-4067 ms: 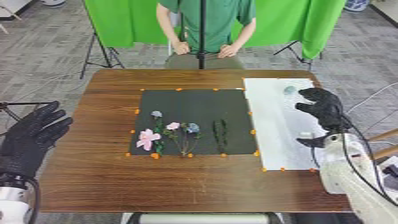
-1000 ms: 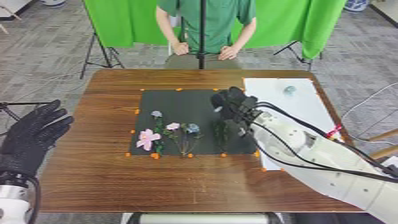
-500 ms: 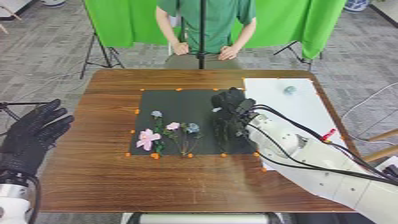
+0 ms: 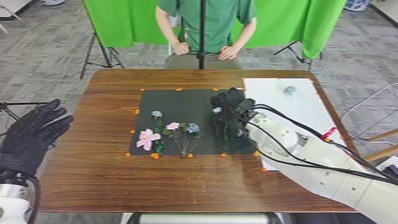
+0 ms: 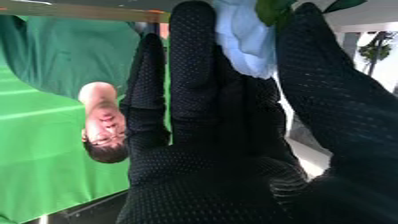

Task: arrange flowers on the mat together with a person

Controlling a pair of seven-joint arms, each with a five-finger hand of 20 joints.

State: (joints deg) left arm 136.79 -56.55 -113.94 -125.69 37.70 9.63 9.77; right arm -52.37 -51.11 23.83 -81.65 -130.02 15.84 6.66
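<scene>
While previously over white sheet [image 4: 266, 92], right hand [image 4: 233, 101] is now above black mat [image 4: 184, 102]'s right side, clamped on light-blue flower [image 5: 246, 42]. Left hand [image 4: 28, 137] left of mat, fingers apart.

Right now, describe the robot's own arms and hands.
The right arm is white and rounded, with black cables looping along it. The left arm is white too. The right hand and left hand each wear a black fabric glove; the right one's is finely dotted.
</scene>
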